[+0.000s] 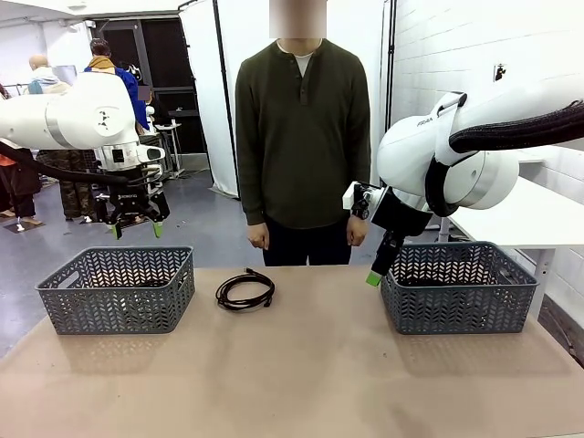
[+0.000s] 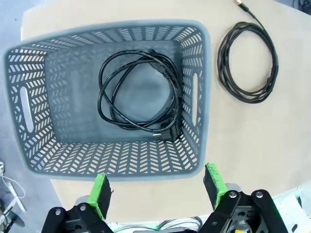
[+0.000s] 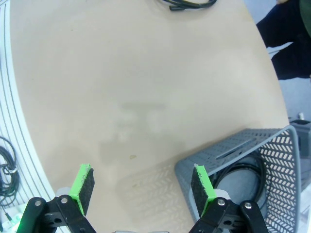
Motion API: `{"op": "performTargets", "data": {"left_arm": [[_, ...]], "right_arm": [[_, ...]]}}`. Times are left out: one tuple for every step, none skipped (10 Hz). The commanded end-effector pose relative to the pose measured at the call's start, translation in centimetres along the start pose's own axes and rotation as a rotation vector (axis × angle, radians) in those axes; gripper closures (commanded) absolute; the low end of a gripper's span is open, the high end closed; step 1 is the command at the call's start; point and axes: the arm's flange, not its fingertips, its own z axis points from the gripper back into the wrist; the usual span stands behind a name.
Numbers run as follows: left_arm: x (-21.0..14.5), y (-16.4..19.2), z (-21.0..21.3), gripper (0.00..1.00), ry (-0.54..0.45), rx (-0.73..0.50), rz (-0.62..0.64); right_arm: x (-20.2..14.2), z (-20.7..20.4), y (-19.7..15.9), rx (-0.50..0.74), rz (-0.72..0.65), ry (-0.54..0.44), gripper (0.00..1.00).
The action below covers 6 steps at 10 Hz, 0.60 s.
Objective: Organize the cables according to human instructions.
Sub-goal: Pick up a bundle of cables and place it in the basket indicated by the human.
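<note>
1 thin black cable (image 1: 245, 292), loosely coiled, on table (image 1: 319, 365); left gripper (image 2: 156, 178) and right gripper (image 3: 142, 171) released

A tan, matte tabletop (image 1: 292, 374) with rounded corners carries two grey plastic baskets with herringbone lattice walls. The left basket (image 1: 117, 297) stands near the table's left edge and the right basket (image 1: 456, 306) near its right edge, well apart, both upright. From above, the left one shows an oblong handle slot in each short wall. Beyond the table lies a grey floor (image 1: 210, 233). White fabric screens (image 1: 224, 91) hang at the back, and a white-painted brick wall (image 1: 438, 46) runs along the right, bearing a small fixture (image 1: 500, 71), possibly a socket. A white side table (image 1: 520, 219) stands below it. Several bystanders (image 1: 41, 73) stand far off at the left.
</note>
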Motion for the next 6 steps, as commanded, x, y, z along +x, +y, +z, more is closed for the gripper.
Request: {"op": "performTargets", "data": {"left_arm": [[0.26,0.17,-0.26,0.00,0.012,0.015,-0.009],[0.26,0.17,-0.26,0.00,0.012,0.015,-0.009],[0.26,0.17,-0.26,0.00,0.012,0.015,-0.009],[0.26,0.17,-0.26,0.00,0.012,0.015,-0.009],[0.26,0.17,-0.26,0.00,0.012,0.015,-0.009],[0.07,-0.05,-0.52,0.00,0.009,0.003,-0.001]], "right_arm": [[-0.05,-0.14,-0.01,-0.003,-0.003,-0.003,0.00],[-0.05,-0.14,-0.01,-0.003,-0.003,-0.003,0.00],[-0.05,-0.14,-0.01,-0.003,-0.003,-0.003,0.00],[-0.05,-0.14,-0.01,-0.003,-0.003,-0.003,0.00],[-0.05,-0.14,-0.01,-0.003,-0.003,-0.003,0.00],[-0.05,-0.14,-0.01,-0.003,-0.003,-0.003,0.00]]}}
